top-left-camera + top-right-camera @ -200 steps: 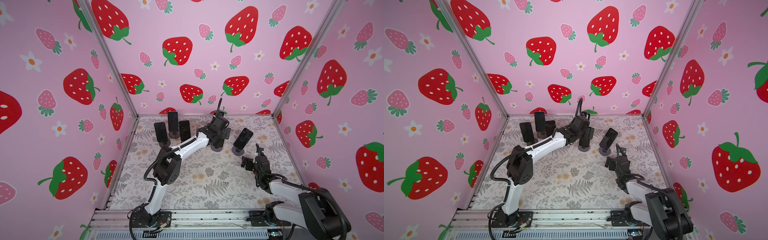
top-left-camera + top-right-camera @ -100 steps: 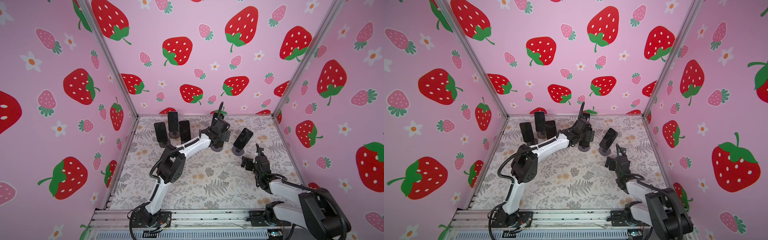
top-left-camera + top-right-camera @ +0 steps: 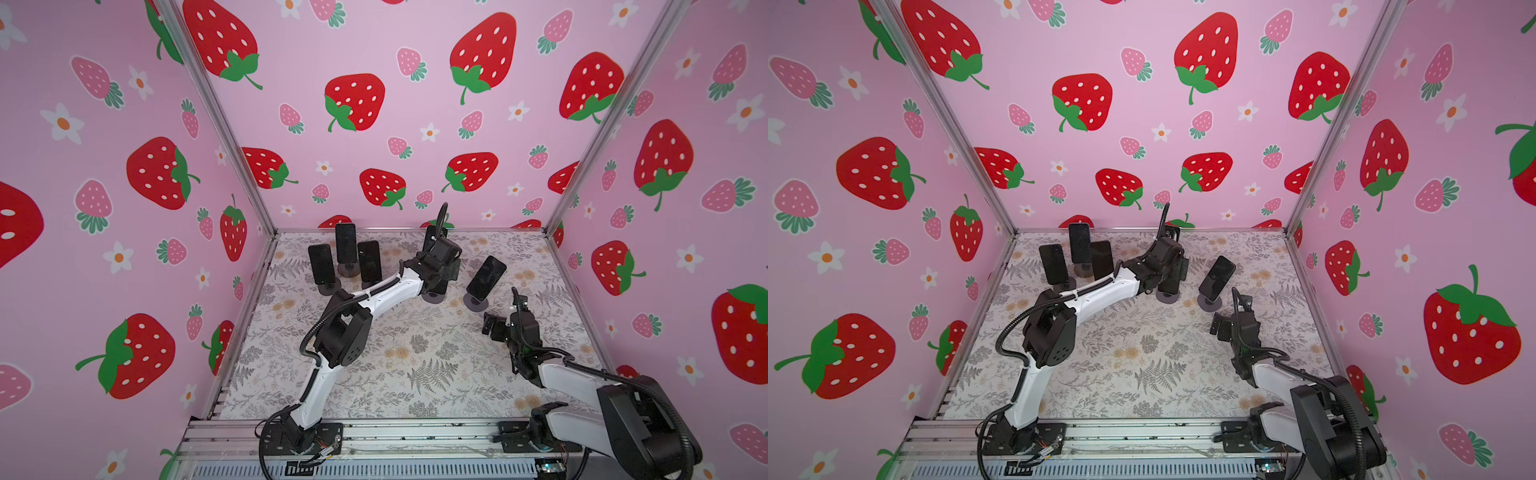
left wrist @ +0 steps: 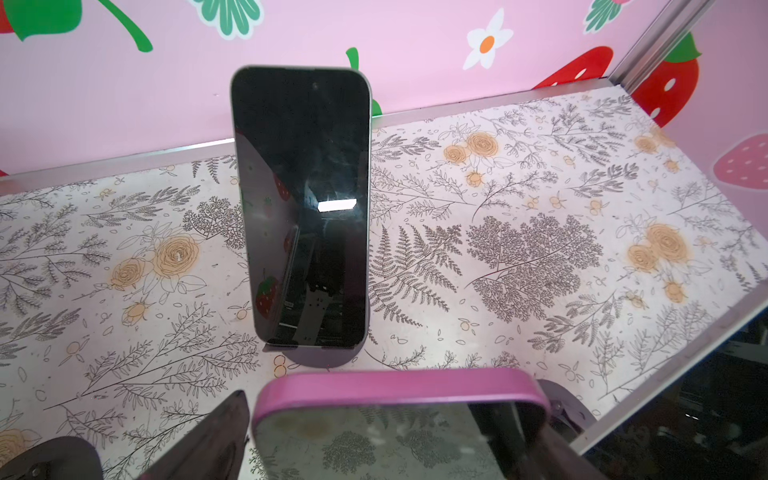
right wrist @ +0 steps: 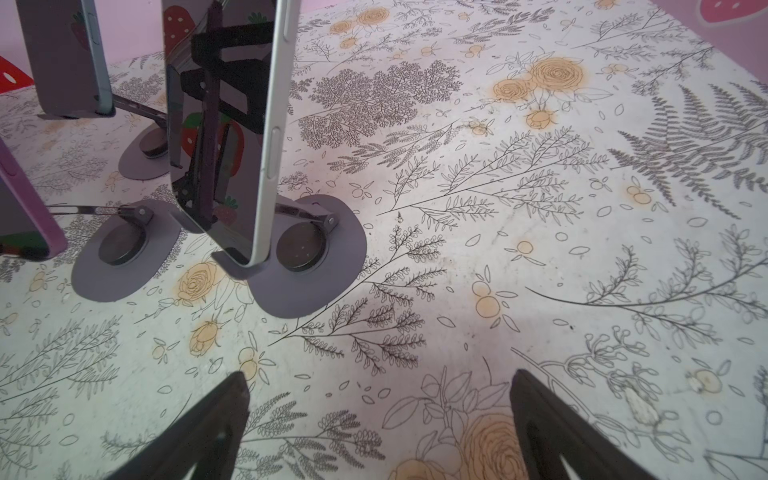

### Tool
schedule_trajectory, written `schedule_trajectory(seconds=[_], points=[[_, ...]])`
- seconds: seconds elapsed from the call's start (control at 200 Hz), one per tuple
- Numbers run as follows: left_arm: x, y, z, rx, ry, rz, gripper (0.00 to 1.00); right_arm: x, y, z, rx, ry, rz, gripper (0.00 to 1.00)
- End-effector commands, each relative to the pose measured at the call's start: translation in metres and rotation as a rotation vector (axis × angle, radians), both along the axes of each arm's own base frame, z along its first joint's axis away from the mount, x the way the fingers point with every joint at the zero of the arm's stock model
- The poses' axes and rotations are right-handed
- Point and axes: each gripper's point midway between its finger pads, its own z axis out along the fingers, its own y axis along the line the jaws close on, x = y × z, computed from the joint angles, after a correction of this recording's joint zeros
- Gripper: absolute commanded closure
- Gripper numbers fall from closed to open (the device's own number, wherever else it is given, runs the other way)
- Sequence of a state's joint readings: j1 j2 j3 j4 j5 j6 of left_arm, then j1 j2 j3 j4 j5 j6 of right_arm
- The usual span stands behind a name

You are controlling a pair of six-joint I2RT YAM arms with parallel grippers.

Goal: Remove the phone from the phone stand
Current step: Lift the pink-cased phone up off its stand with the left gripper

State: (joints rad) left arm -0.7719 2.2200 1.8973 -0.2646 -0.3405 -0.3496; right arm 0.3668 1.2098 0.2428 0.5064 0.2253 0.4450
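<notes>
Pink-cased, your phone (image 4: 395,390) sits on its stand (image 3: 433,297) between the two fingers (image 4: 220,436) of the left gripper (image 4: 399,419). You cannot tell whether they pinch it. Your right gripper (image 5: 380,374) gapes wide, holding nothing. Five other phones (image 4: 301,208), each on its own stand, stand clear of all four fingers.

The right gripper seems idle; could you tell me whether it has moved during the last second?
No. In a top view the right gripper stays just in front of the tilted phone's stand base, its fingers open.
</notes>
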Motion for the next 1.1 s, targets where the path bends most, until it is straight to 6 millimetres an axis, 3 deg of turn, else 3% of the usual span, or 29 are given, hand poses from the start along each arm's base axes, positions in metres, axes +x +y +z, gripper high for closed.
schedule_trajectory(seconds=[0.0, 0.26, 0.365, 0.56, 1.096], points=[[0.005, -0.007, -0.004, -0.009, -0.016, 0.027, 0.08, 0.005, 0.002, 0.004, 0.001, -0.001, -0.009, 0.0], [0.005, -0.012, -0.009, -0.009, -0.002, 0.004, 0.09, 0.005, 0.001, 0.004, 0.002, -0.004, -0.011, 0.0], [0.005, -0.015, -0.009, -0.012, 0.001, -0.007, 0.14, 0.005, 0.002, 0.005, 0.002, -0.004, -0.011, 0.0], [0.002, -0.016, 0.005, -0.01, -0.018, -0.036, 0.24, 0.005, 0.001, 0.004, 0.0, -0.002, -0.012, 0.0], [-0.007, -0.007, 0.04, -0.01, -0.063, -0.06, 0.29, 0.006, 0.001, 0.003, -0.003, 0.003, -0.014, 0.0]])
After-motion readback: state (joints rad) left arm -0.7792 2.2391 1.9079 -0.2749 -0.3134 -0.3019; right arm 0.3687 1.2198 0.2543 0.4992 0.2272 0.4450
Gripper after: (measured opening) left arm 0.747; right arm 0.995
